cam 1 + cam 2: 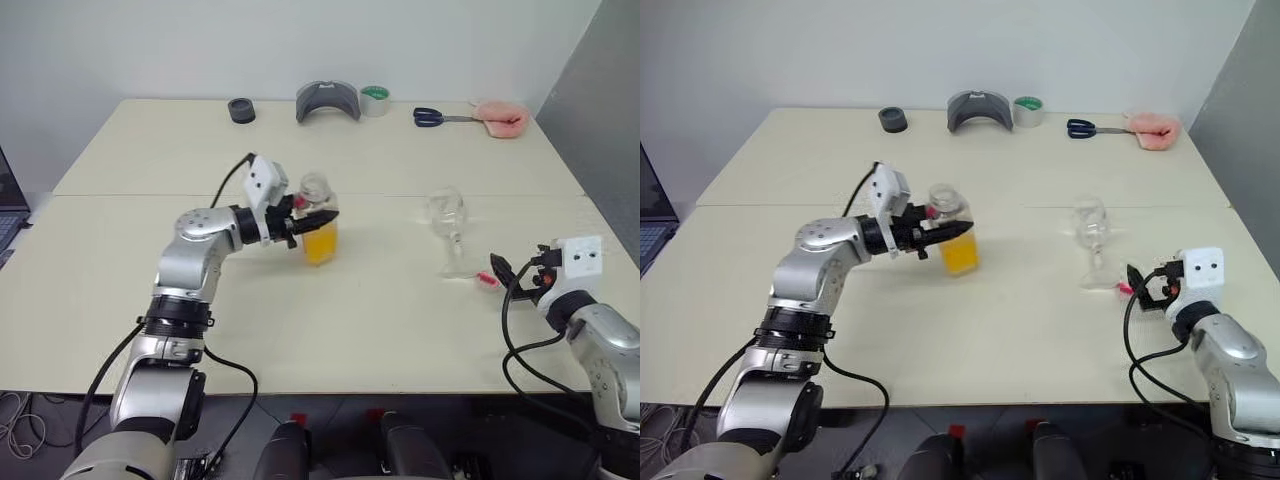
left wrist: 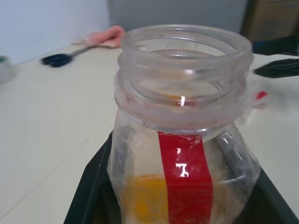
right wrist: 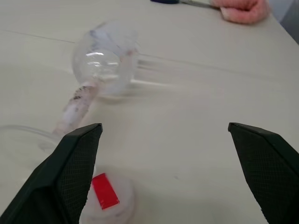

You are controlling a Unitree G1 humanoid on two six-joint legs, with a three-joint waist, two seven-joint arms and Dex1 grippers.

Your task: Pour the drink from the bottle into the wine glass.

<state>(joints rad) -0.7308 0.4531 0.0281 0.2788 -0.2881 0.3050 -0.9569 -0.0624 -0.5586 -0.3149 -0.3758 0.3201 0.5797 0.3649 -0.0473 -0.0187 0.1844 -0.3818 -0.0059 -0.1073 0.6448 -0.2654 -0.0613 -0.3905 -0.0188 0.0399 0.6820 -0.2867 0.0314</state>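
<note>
Bottle [image 1: 319, 222] in level left pincer [image 1: 318, 216]

looks like a lab or test room, not a home. two plain cream tables [image 1: 400, 330] pushed together against a bare white wall [image 1: 300, 40], grey partition [image 1: 600, 80] at the right. loose bench stuff along the far edge: tape roll [image 1: 375, 100], black roll [image 1: 241, 110], scissors [image 1: 436, 117], grey curved part [image 1: 327, 100], pink cloth [image 1: 502, 118]. laptop edge [image 1: 8, 200] at the left.
</note>
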